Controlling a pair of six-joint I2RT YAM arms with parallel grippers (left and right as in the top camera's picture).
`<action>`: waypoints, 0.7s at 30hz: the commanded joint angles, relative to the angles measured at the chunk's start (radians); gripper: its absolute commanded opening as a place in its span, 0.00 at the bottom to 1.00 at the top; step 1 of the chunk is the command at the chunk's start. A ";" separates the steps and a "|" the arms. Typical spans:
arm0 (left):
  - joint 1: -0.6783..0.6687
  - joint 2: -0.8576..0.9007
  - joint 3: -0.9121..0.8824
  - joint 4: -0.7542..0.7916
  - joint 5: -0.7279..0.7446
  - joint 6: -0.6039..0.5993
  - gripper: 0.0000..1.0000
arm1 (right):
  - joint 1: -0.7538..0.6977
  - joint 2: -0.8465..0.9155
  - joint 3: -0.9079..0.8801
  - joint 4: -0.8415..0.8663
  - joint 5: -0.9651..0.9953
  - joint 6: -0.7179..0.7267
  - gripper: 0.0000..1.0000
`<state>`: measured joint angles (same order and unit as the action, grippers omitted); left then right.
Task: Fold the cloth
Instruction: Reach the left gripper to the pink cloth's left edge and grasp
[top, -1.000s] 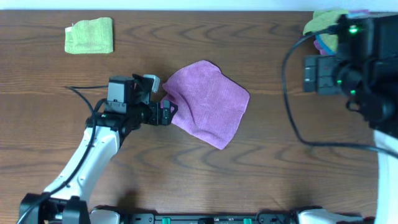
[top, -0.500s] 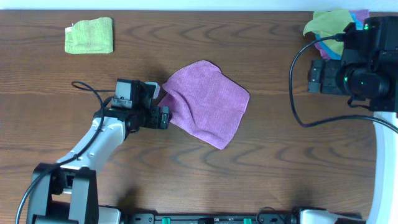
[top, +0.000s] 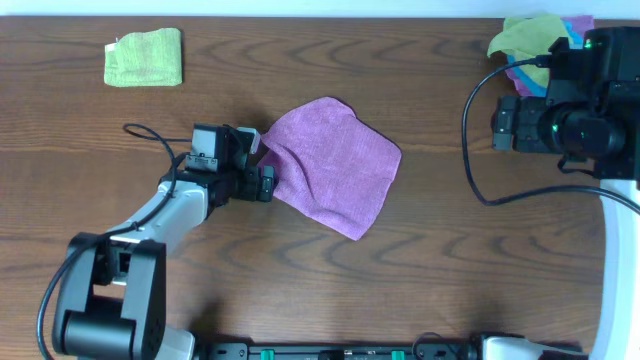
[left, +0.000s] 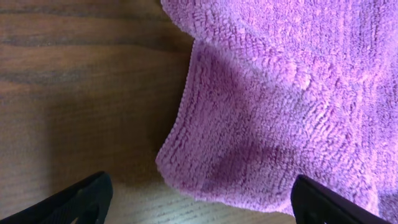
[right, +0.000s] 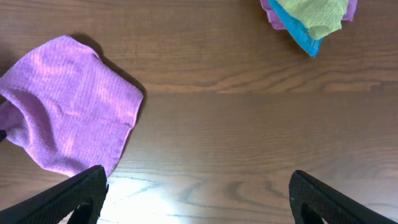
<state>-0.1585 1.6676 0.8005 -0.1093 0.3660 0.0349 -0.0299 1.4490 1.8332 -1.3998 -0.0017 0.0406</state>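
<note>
while a folded yellow-green cloth (top: 144, 57) lies far left and a heap of coloured cloths (top: 522, 38) far right, the lilac cloth (top: 333, 165) lies at the middle of the table (top: 430, 290), puckered along its left edge. the left claw (top: 268, 184), jaws wide, sits at that edge; the right claw (right: 202, 199), also wide, hovers well apart.

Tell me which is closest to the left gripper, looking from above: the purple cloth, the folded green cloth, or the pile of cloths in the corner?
1. Purple cloth: middle of the table, its edge right at the left gripper.
2. Folded green cloth: top left of the picture.
3. Pile of cloths: top right corner, farthest.
</note>
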 joint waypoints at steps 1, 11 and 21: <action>-0.001 0.018 0.016 0.018 0.017 0.021 0.92 | -0.009 -0.005 -0.004 -0.003 -0.006 -0.013 0.94; -0.001 0.085 0.016 0.040 0.081 0.016 0.81 | -0.009 -0.005 -0.004 -0.002 -0.006 -0.013 0.92; -0.001 0.095 0.016 0.035 0.079 0.002 0.26 | -0.009 -0.005 -0.004 0.001 -0.002 -0.013 0.90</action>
<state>-0.1581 1.7454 0.8093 -0.0689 0.4381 0.0418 -0.0299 1.4490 1.8332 -1.3998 -0.0044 0.0406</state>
